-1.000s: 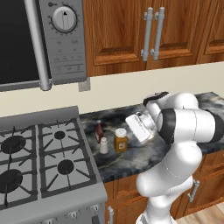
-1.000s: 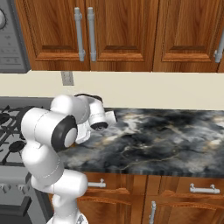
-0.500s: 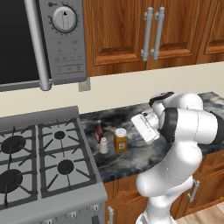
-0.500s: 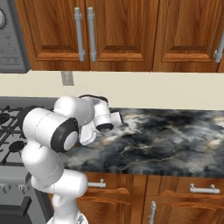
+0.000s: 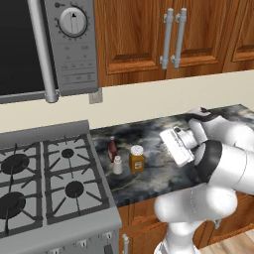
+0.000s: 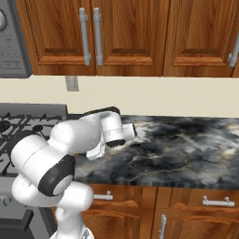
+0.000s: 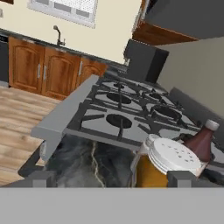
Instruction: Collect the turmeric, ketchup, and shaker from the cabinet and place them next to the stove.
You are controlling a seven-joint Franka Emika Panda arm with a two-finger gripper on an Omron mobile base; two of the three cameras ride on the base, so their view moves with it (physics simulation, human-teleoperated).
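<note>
Three containers stand together on the dark marble counter just right of the stove (image 5: 49,183): the slim ketchup (image 5: 112,149) at the back, the small white shaker (image 5: 117,165) in front of it, and the squat amber turmeric (image 5: 137,158) beside them. My gripper (image 7: 111,179) is open and holds nothing. Its white hand (image 5: 176,146) hovers over the counter to the right of the jars, apart from them. In the hand view the turmeric (image 7: 168,159) sits close, the ketchup (image 7: 199,142) is behind it, and the stove (image 7: 120,111) lies beyond. The wall cabinet (image 5: 144,34) has its doors shut.
A grey microwave (image 5: 69,44) with a dial hangs above the stove. The marble counter (image 6: 186,144) stretches to the right of my arm. More shut cabinet doors (image 6: 126,32) line the wall, with drawers (image 6: 205,205) below the counter.
My hand has drawn back to the right, away from the three containers, and the arm has folded closer in. The containers have stayed put.
</note>
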